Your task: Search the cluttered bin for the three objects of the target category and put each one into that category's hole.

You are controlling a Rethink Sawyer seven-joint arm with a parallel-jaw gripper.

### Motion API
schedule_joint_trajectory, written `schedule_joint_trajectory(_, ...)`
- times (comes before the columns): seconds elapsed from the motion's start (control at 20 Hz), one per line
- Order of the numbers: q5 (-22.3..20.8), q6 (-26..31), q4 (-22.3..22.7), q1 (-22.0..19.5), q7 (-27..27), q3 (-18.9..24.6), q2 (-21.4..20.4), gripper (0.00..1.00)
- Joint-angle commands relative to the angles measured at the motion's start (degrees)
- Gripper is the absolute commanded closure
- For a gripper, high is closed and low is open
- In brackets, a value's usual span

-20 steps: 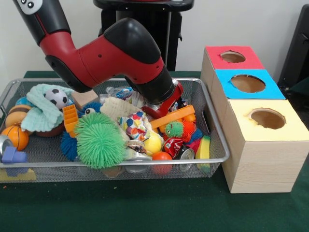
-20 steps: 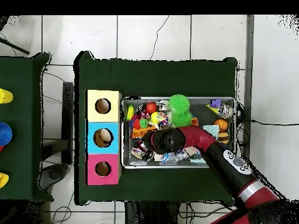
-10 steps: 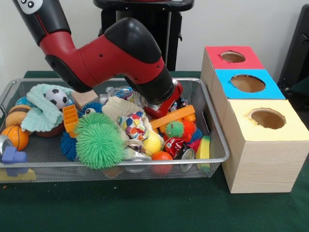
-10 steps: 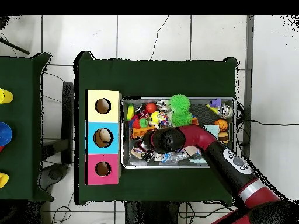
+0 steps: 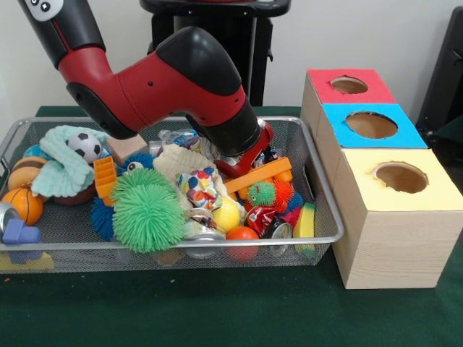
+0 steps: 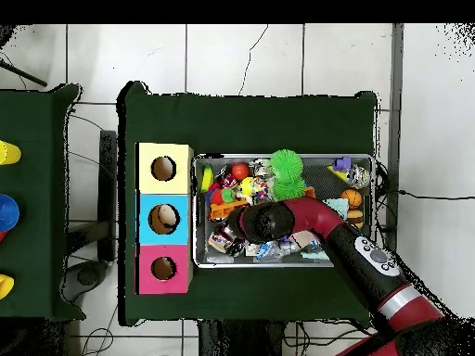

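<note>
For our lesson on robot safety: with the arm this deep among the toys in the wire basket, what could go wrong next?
1. The red and black arm hides its own gripper, so any grasp is unchecked.
2. Lifting out may drag the orange plastic bar lying against the wrist.
3. The spiky green rubber ball beside the silver wire mesh bin's front rim could be knocked out.

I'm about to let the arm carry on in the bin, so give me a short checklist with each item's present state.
1. Arm reaches into the bin: ok.
2. Gripper open or shut: cannot tell, hidden behind the wrist.
3. Anything held: cannot tell.
4. Red, blue and yellow holes unblocked: ok.
5. Green spiky ball apart from the arm: ok.
</note>
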Motion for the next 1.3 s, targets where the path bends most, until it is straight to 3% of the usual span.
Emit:
schedule_joint_trajectory(0.05,-5.18,0.33,-16.74,-1.79,-18.38,-0.78,0.63,0.0)
schedule_joint_trajectory(0.65,-5.29,-0.87,-15.53,-2.86,-17.28,-0.84,0.27,0.0)
schedule_joint_trajectory(0.85,-4.63,-5.79,-13.33,-6.1,-17.05,1.88,2.34,0.0)
schedule_joint_trajectory(0.95,-4.36,-4.73,-13.02,-6.52,-17.82,2.08,2.67,0.0)
schedule_joint_trajectory(1.3,-5.39,-5.89,-10.54,-7.1,-13.87,2.49,1.77,0.0)
